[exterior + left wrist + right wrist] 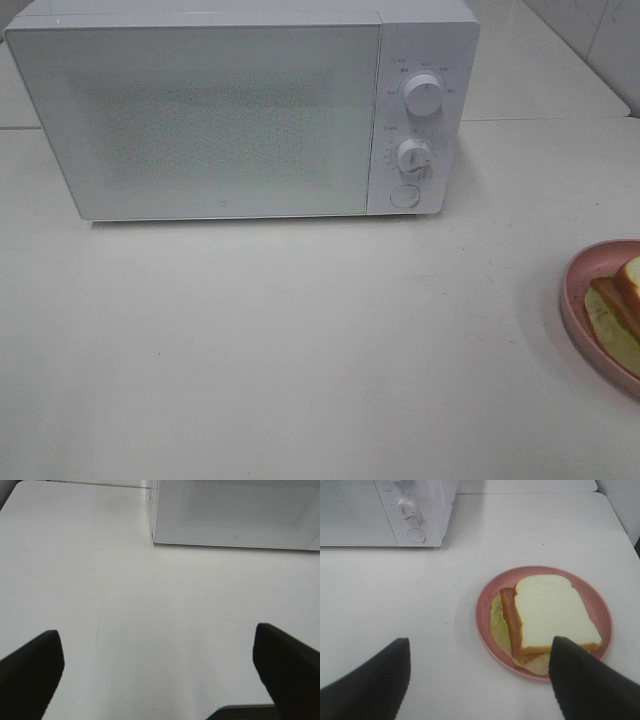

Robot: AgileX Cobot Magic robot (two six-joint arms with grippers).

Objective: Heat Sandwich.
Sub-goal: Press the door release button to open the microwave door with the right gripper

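My left gripper (pixel 157 647) is spread wide with nothing between its dark fingers (pixel 30 675); below it lies only the white table (pixel 150 595), with the near corner of the microwave (pixel 235 512) ahead; my right gripper (pixel 481 650) is likewise parted and empty, above the table just short of the pink plate (pixel 487 605).

The sandwich (pixel 555 610) lies flat on that plate; a white bread slice with tan crust is on top, a brown layer sticks out along one side, and a pale yellow-green sheet is underneath; one of my right fingers (pixel 585 685) covers the plate's near rim in the wrist view, though I cannot tell whether it touches.

From the high camera the plate sits at the table's right edge, partly cut off, well apart from the microwave; its door is shut; two knobs (pixel 424 95) and a round button (pixel 404 196) stand on its right panel.
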